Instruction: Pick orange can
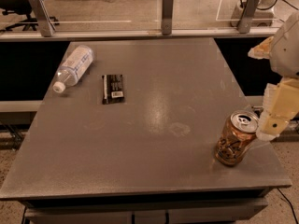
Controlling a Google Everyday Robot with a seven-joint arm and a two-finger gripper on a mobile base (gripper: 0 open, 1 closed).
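Observation:
The orange can (236, 139) stands upright near the front right corner of the grey table (154, 125). It is orange-brown with a silver top, a pull tab and dark swirly markings low on its side. My gripper (268, 132), cream-coloured, hangs at the right edge of the view, just right of the can's top. It looks close to or touching the rim, but I cannot tell which. The arm (287, 45) rises above it at the right edge.
A clear plastic water bottle (72, 66) lies on its side at the back left. A black flat packet (112, 88) lies next to it. A rail with metal posts (167, 13) runs behind the table. The table's right edge is close to the can.

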